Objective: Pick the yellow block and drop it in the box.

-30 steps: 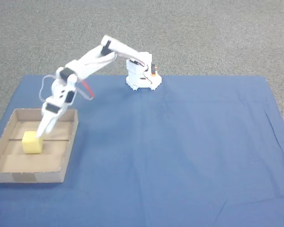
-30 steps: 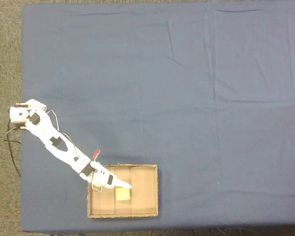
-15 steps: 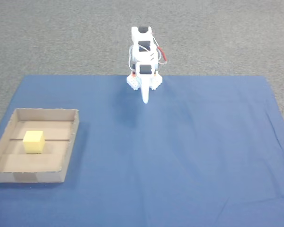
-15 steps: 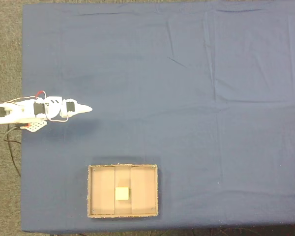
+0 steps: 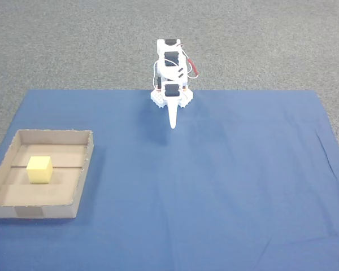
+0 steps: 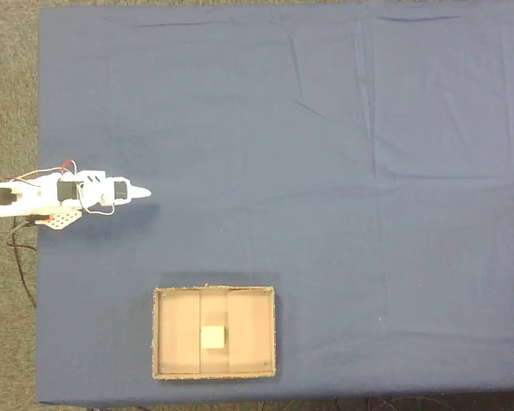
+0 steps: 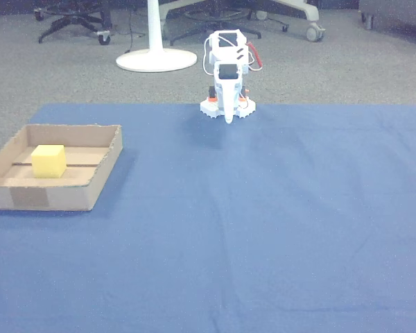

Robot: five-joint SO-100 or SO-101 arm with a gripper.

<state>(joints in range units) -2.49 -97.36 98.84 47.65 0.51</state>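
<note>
The block point(image 5: 39, 170) sits alone on the floor of the box point(image 5: 82, 175), near the left edge of the blue-covered worktop point(image 5: 226, 186) in a fixed view, just where it lay a second ago. The arm has left the box and folded back over its base, well apart from it. Its fingers point(image 5: 172, 123) are together, pointing down at the cloth.

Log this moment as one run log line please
block: yellow block inside box | gripper: shut, empty, folded near arm base, apart from box | surface: blue cloth | task: drop done
</note>
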